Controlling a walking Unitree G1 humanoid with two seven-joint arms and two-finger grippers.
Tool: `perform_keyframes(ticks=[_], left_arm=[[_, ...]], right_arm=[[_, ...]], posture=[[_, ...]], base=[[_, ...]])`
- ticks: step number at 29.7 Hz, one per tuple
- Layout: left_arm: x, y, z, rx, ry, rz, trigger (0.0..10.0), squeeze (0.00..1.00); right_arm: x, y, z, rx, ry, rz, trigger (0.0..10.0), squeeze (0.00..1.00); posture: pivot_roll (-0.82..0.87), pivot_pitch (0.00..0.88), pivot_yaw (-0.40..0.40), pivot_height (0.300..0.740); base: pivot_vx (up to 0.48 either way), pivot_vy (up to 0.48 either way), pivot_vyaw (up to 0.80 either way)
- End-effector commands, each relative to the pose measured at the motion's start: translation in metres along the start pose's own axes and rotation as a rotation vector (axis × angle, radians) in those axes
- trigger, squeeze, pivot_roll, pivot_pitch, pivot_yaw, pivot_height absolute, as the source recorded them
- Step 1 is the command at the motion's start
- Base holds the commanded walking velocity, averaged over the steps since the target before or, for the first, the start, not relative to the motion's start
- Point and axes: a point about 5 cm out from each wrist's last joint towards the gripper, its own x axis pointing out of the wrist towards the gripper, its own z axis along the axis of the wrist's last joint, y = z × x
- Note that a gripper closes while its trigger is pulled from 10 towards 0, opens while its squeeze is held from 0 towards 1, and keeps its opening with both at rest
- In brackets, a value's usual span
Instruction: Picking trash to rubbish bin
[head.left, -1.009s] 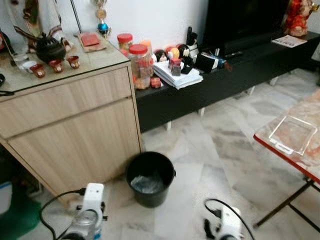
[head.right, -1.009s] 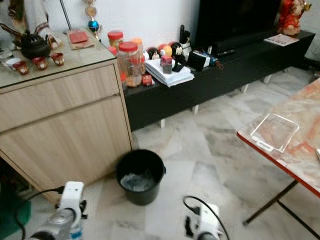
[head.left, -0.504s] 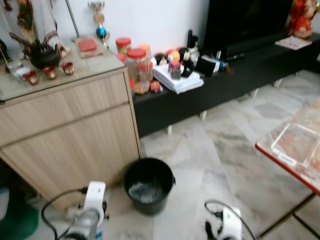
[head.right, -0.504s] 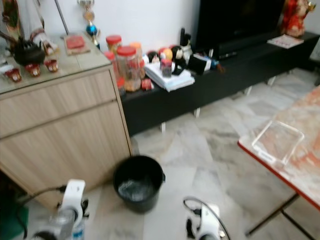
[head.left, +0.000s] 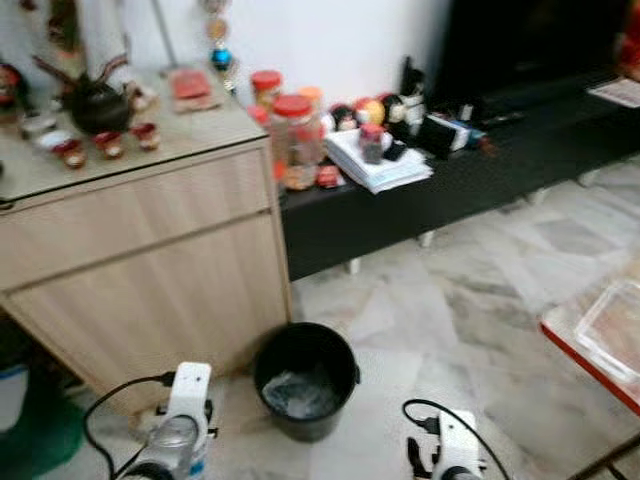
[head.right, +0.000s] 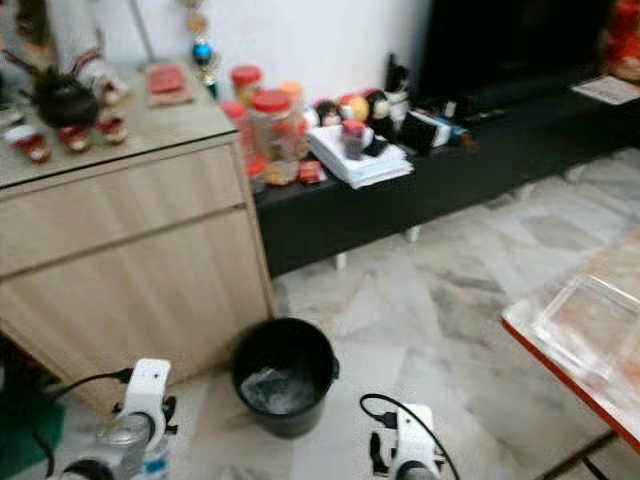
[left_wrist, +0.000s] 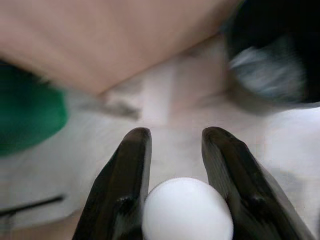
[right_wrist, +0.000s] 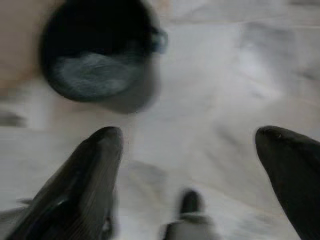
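The black rubbish bin (head.left: 305, 380) stands on the marble floor beside the wooden cabinet, with crumpled clear plastic lying inside it. My left gripper (left_wrist: 176, 135) is shut on a round white-topped object (left_wrist: 187, 210), seemingly a clear plastic bottle (head.left: 172, 452) held low at the bottom left. It hangs short of the bin (left_wrist: 280, 60), left of it. My right gripper (right_wrist: 195, 150) is open wide over bare floor, with the bin (right_wrist: 95, 50) ahead of it and nothing between its fingers. The frames are blurred.
A light wooden cabinet (head.left: 150, 250) carrying a teapot and small cups stands behind the bin. A low black bench (head.left: 470, 170) with jars and books runs along the wall. A red-edged folding table (head.left: 595, 345) is at the right, and something green (head.left: 40, 440) at the far left.
The whole picture has shifted right and blurred, so the camera has turned left. Both arms keep their places at the bottom; the bin has not moved.
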Motion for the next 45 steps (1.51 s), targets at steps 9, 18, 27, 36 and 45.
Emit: perform_keyframes(ticks=[9, 18, 27, 36, 45], left_arm=[[0.0013, -0.0116, 0.0092, -0.001, -0.028, -0.025, 10.0, 0.0], [0.0016, -0.0111, 0.0108, -0.007, -0.031, -0.022, 10.0, 0.0], [0.0018, -0.0109, 0.0123, -0.01, -0.034, -0.019, 10.0, 0.0], [0.002, -0.0108, 0.0129, -0.013, -0.035, -0.017, 10.0, 0.0], [0.0022, -0.0094, 0.0141, -0.013, -0.037, -0.015, 10.0, 0.0]], right_arm=[[-0.0023, -0.0157, -0.0041, 0.018, 0.007, -0.049, 10.0, 0.0], [-0.0024, -0.0176, -0.0042, 0.009, 0.012, -0.054, 10.0, 0.0], [-0.002, -0.0153, -0.0031, -0.04, 0.007, -0.051, 10.0, 0.0], [-0.0016, -0.017, -0.0006, -0.02, 0.0, -0.059, 10.0, 0.0], [-0.0011, -0.0138, 0.0004, -0.019, -0.006, -0.051, 10.0, 0.0]], posture=[[-0.04, 0.0, 0.042, 0.74], [-0.05, 0.0, 0.041, 0.74], [-0.04, 0.0, 0.039, 0.74], [-0.04, 0.0, 0.039, 0.74], [-0.03, 0.004, 0.04, 0.74]], base=[[0.327, 0.0, 0.0], [0.329, 0.0, 0.0], [0.325, 0.0, 0.34], [0.323, 0.0, 0.09], [0.32, 0.0, 0.17]])
